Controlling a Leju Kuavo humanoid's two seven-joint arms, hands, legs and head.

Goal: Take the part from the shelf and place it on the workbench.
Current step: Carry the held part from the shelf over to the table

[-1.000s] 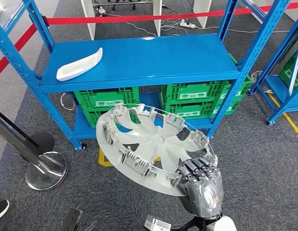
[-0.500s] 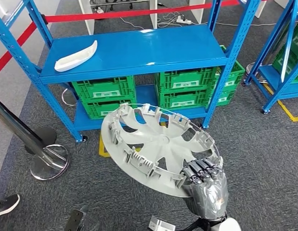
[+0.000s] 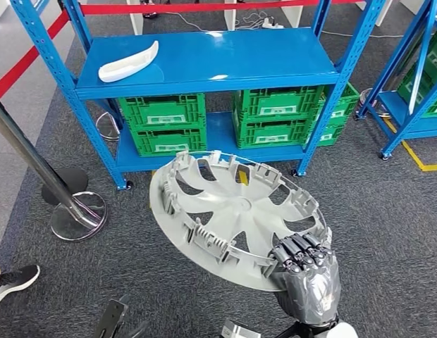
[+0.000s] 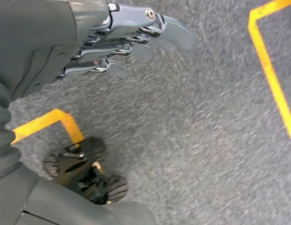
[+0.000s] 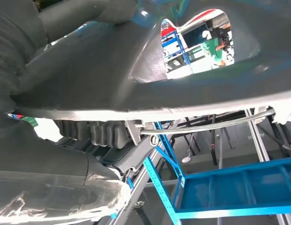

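One grey wheel cover [image 3: 232, 215] in right robot hand [image 3: 306, 282].

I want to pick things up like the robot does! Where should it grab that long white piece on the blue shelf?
Probably across the narrow middle of the long white piece, coming down from above: it lies flat on the blue shelf and is slim there, with nothing beside it.

The part [image 3: 235, 215] is a large grey plastic wheel cover, round, with spoke-shaped openings and clips around its rim. It lies nearly flat, inner side up, gripped at its near edge by the right hand [image 3: 304, 271], extending forward and left of it.
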